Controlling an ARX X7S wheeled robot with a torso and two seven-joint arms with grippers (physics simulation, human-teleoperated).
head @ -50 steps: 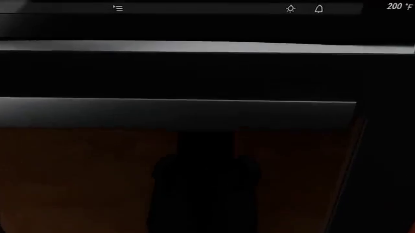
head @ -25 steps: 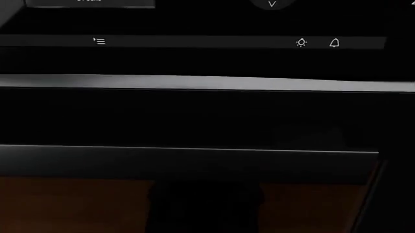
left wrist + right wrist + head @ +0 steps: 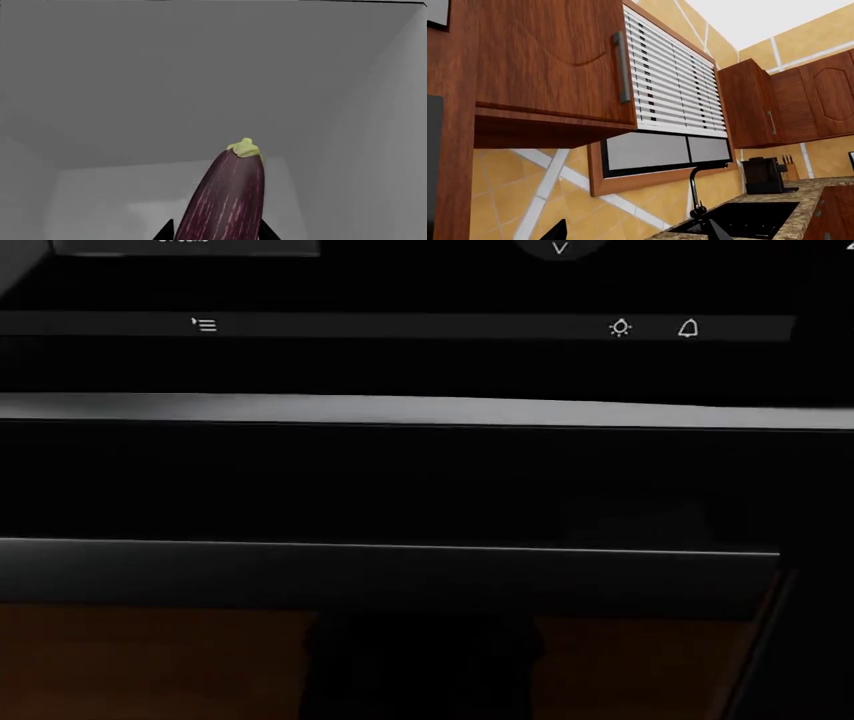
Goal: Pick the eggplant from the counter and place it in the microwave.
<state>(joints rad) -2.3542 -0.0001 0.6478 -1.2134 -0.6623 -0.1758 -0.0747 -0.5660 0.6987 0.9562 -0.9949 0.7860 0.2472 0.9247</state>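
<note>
In the left wrist view the eggplant [image 3: 227, 200] is glossy dark purple with a pale green stem cap pointing away from the camera. My left gripper [image 3: 215, 234] is shut on the eggplant, one black fingertip showing at each side of it. Plain grey inner walls [image 3: 167, 75] surround it, the inside of the microwave. In the right wrist view my right gripper [image 3: 635, 231] is open and empty, its two black fingertips wide apart, held up in the air. The speckled counter [image 3: 800, 195] shows there, far off. Neither gripper shows in the head view.
The head view is filled by a dark appliance front with a control strip [image 3: 621, 328] and a grey handle bar [image 3: 427, 410]. The right wrist view shows a wooden wall cabinet [image 3: 547, 65], a blinded window [image 3: 674, 85], a sink with black faucet [image 3: 695, 190] and a coffee machine [image 3: 764, 175].
The head view shifted upward between one second and half a second ago, so the appliance front slid down in the picture; since then it has held still.
</note>
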